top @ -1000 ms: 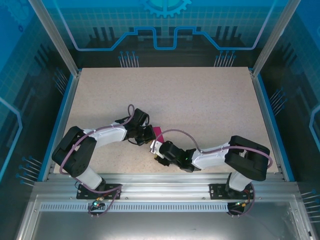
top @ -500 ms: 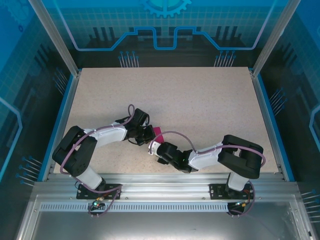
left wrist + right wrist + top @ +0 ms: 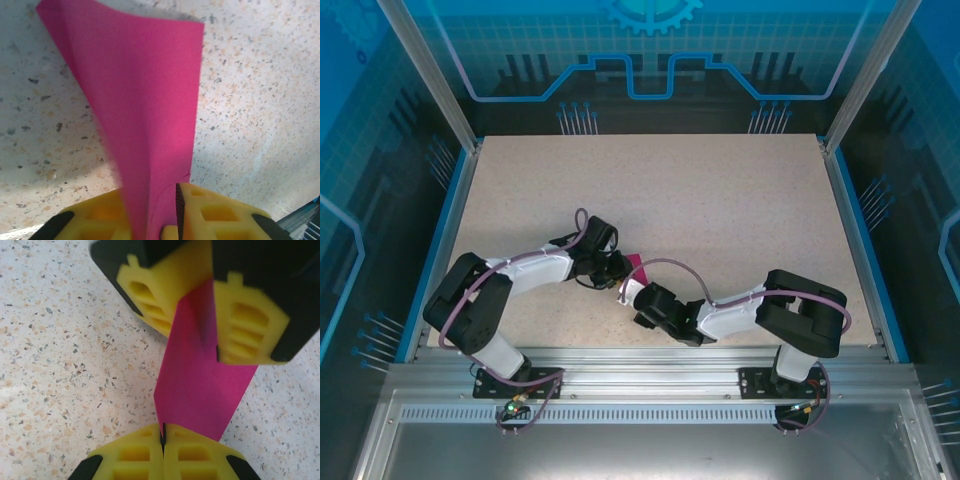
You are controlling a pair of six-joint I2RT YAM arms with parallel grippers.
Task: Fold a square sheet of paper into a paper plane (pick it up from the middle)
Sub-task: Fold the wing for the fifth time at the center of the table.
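The square sheet of paper (image 3: 635,262), magenta and folded along its length, hangs between my two grippers just above the table at its near middle. My right gripper (image 3: 162,432) is shut on the lower corner of the paper (image 3: 205,385). Opposite it, the left gripper's yellow fingers (image 3: 235,315) stand slightly apart with the paper's other end between them. In the left wrist view the paper (image 3: 150,100) rises as a folded flap from between my left gripper (image 3: 150,192), whose jaws show a gap. From above, the left gripper (image 3: 618,268) and right gripper (image 3: 626,292) nearly meet.
The speckled tabletop (image 3: 720,200) stretches bare behind and to both sides of the grippers. Blue side rails (image 3: 850,240) and an aluminium frame (image 3: 640,355) bound the table.
My right gripper has closed onto the paper's corner after sliding slightly left. The left gripper's jaws, shut before, have parted a little around the paper.
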